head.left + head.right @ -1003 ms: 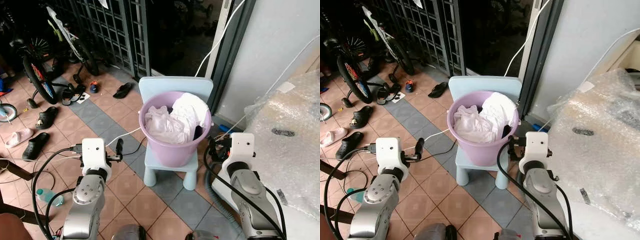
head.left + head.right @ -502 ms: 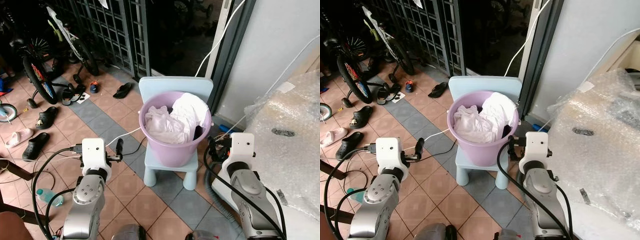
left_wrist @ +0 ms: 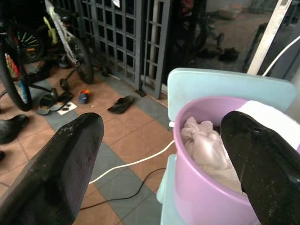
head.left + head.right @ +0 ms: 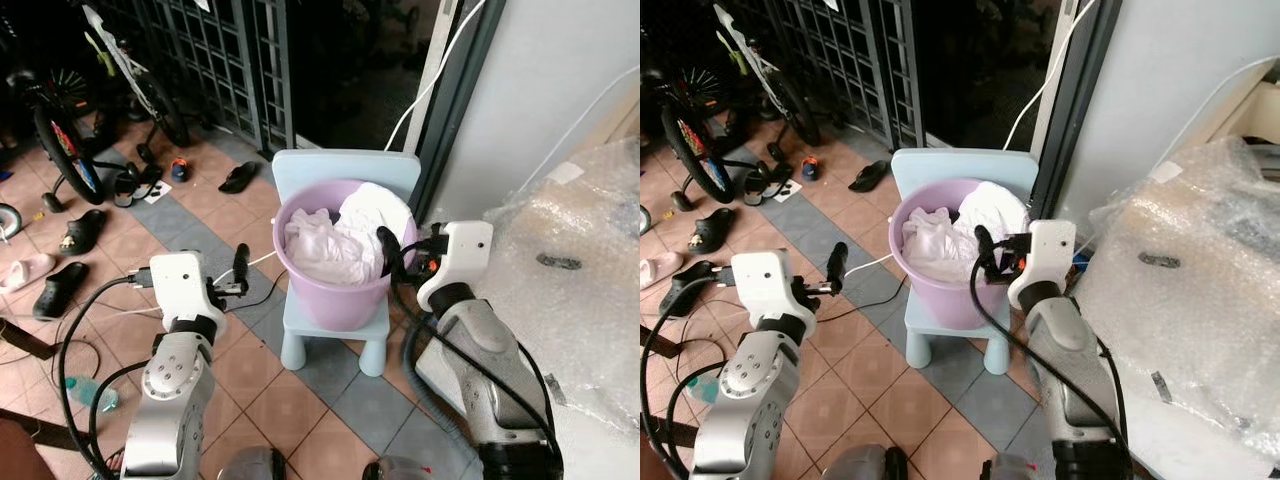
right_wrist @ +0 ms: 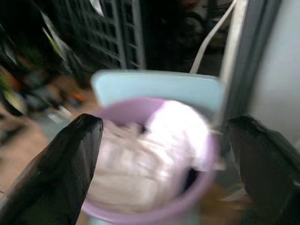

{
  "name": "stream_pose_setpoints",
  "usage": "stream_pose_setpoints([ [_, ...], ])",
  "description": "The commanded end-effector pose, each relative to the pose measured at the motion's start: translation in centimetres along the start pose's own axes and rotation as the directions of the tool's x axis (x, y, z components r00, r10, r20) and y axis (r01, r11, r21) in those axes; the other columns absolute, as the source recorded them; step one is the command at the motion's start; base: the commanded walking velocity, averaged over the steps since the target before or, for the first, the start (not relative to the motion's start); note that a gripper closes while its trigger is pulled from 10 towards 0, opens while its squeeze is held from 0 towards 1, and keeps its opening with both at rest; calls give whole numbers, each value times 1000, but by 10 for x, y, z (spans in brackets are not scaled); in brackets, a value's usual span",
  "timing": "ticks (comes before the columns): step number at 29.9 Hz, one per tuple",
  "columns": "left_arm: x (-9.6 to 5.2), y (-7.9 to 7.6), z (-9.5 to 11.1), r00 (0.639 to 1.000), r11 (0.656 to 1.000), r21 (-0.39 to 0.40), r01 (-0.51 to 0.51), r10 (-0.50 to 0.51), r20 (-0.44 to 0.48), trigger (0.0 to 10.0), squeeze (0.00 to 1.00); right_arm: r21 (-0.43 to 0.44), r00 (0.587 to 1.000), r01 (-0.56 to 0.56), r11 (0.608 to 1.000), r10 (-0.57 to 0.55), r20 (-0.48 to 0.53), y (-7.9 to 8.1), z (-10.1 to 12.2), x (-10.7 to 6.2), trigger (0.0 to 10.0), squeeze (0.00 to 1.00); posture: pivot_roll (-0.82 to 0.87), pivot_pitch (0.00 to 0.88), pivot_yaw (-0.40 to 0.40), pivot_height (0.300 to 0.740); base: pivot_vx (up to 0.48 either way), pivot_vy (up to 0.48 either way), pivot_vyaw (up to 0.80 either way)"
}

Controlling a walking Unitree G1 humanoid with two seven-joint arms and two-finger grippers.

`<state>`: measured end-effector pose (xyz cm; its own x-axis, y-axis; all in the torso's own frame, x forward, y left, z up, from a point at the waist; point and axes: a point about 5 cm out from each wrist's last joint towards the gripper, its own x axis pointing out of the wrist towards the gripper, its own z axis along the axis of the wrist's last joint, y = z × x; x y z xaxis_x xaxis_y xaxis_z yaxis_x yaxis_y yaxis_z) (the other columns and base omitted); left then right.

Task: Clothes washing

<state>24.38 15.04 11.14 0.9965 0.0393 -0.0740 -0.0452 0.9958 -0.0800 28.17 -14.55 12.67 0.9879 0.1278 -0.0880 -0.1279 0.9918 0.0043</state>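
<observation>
A round lilac plastic bucket (image 4: 335, 290) heaped with white crumpled clothes (image 4: 335, 243) stands on the seat of a small pale-blue plastic chair (image 4: 345, 172). The right gripper (image 4: 386, 250) is still short of the bucket, in front of it, fingers spread wide, well away from the clothes. The left gripper (image 4: 240, 268) hangs near the bucket's left side, apart from it, fingers also spread. A white cable (image 4: 255, 262) runs across the tiled floor (image 4: 250, 370) left of the bucket. Right of the bucket sits a large bubble-wrapped bundle (image 4: 575, 270). Further left of the bucket lie dark sandals (image 4: 62, 288), with a bicycle (image 4: 55, 140) standing beside them.
</observation>
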Motion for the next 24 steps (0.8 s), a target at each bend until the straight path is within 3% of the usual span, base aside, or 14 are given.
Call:
stream_pose_setpoints([
  [1,-1,5,1,1000,999,27,-21,21,1,10000,0,-8,1000,28,1000,-28,7,0,-4,0,10000,0,-19,84,35,740,0,0,0],
  [4,0,7,-1,999,998,51,-28,28,-14,10000,0,-104,999,33,994,-35,-10,-3,-7,-1,10000,0,-22,84,36,740,0,0,0],
  [5,1,7,-2,999,998,56,-32,33,-17,10000,0,-93,1000,11,996,-12,-12,-3,-8,-2,10000,0,-24,85,37,740,0,0,0],
  [6,1,6,-1,1000,999,33,-2,2,-7,10000,0,-9,1000,20,1000,-20,8,-8,-8,-6,10000,0,-25,83,39,740,0,0,0],
  [8,1,7,-1,1000,1000,21,3,-2,-9,10000,0,-62,999,51,997,-52,-12,-15,-12,-7,10000,0,-29,81,43,740,0,0,0],
  [16,3,7,0,1000,999,32,6,-6,-4,10000,0,-137,991,101,985,-112,-72,-10,-22,-3,10000,0,-29,80,44,740,364,0,0],
  [19,3,7,0,1000,999,32,7,-7,-4,10000,0,-154,993,-28,988,10,-115,-2,-25,-5,10000,0,-23,80,39,740,400,0,0],
  [24,2,6,-1,1000,999,33,6,-5,-7,10000,0,-142,994,-14,990,-2,-113,-4,-26,-6,10000,0,-20,83,36,740,400,0,705],
])
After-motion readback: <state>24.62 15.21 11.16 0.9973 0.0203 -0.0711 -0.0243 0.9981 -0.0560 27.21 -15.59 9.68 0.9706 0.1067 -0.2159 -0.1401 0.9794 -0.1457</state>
